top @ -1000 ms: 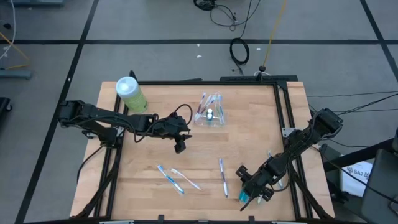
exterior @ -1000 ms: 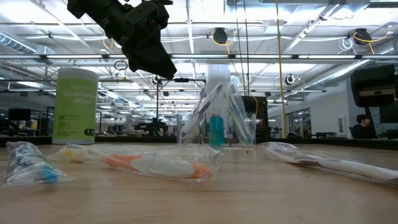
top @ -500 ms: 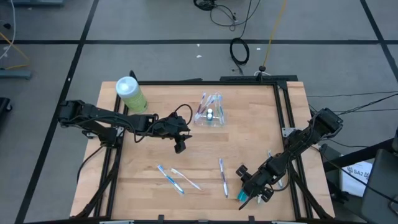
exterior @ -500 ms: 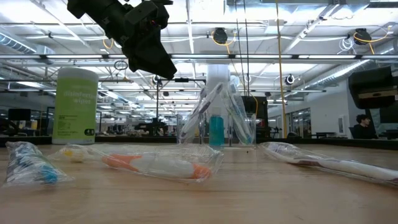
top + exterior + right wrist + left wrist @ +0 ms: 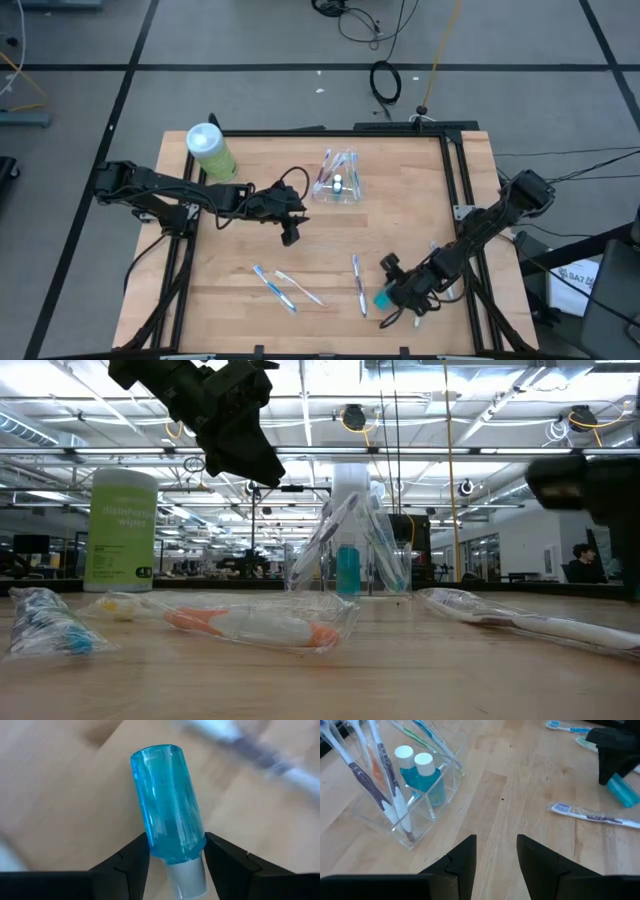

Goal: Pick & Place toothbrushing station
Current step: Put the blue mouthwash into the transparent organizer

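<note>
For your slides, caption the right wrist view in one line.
Right gripper clamps a small blue bottle above the wooden table.

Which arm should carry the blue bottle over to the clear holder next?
Right. The right gripper already has its jaws shut on the blue bottle, at the table's near right. The left gripper hangs open and empty beside the clear holder.
</note>
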Motion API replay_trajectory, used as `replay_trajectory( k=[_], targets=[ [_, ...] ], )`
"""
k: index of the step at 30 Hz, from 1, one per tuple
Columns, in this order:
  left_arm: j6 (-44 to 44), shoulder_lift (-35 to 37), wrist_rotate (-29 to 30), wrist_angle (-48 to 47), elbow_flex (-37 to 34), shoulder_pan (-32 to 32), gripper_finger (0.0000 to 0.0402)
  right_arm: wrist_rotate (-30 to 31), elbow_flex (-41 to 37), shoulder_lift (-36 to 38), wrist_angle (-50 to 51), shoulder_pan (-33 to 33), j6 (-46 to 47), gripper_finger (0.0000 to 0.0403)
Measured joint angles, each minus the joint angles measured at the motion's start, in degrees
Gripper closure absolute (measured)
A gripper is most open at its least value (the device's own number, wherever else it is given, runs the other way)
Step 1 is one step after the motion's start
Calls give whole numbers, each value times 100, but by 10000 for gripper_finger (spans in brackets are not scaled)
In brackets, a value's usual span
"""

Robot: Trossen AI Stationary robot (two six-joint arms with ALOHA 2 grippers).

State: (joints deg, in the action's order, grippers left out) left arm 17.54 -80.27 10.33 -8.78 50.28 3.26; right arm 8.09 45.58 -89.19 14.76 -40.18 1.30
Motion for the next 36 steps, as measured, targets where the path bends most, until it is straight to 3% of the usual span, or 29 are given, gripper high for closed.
replay_trajectory(
  k=[6, 10, 15, 20, 28, 36],
  targets=[
    [76, 0, -2, 208, 0, -1, 256, 762, 11, 234, 135, -2, -930, 232],
    [114, 0, -4, 581, 0, -1, 256, 1642, 17, 350, 135, 82, -1846, 232],
    [218, 0, -213, 1092, 0, 1, 256, 3109, 17, 363, -96, 356, -3521, 232],
    [320, 0, -378, 1329, 0, 10, 256, 3758, 20, 364, -692, 823, -5305, 232],
    [721, -164, -612, 1659, 0, 32, 256, 3833, 26, 364, -2238, 1517, -7135, 232],
    [1296, -1101, -1137, 2817, -3, 28, 256, 3819, 28, 366, -2576, 1700, -7323, 232]
  ],
)
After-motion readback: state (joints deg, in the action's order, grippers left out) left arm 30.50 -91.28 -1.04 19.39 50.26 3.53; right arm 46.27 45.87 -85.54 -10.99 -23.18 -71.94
